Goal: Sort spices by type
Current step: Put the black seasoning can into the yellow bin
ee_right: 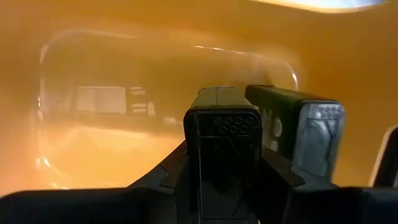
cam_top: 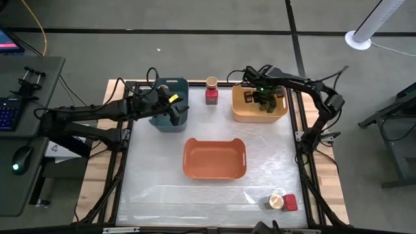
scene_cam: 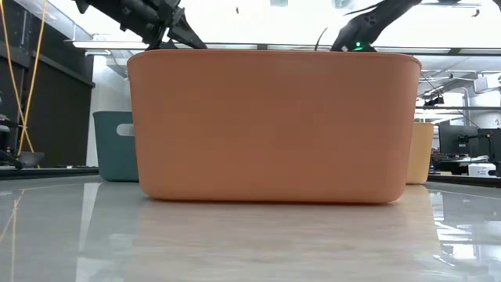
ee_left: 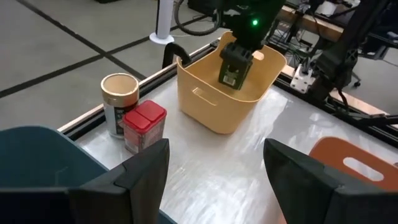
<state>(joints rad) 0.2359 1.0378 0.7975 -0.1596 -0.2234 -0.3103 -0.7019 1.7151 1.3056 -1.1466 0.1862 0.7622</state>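
Observation:
My right gripper (cam_top: 263,99) is down in the mouth of the yellow bin (cam_top: 281,112), shut on a dark blocky spice container (ee_left: 234,67). A second dark container (ee_right: 292,127) stands in that bin beside it. A tan-lidded round jar (cam_top: 212,82) and a red square tin (cam_top: 211,97) stand together on the table between the blue bin (cam_top: 170,120) and the yellow bin. Another jar (cam_top: 277,201) and red tin (cam_top: 290,203) sit by the near right corner. My left gripper (ee_left: 217,180) hovers open over the blue bin's right side. My right gripper pinches the dark container (ee_right: 221,134) between its two fingers (ee_right: 165,180), one on each side face. It comes from above, pointing down into the yellow bin. The container hangs slightly tilted below the gripper, inside the bin's rim (ee_left: 211,121); whether its base touches the floor is hidden.
An orange bin (cam_top: 214,158) sits at the table's middle and blocks most of the low view. The blue and yellow bins stand along the far edge. Bare tabletop lies left and right of the orange bin and along the near edge.

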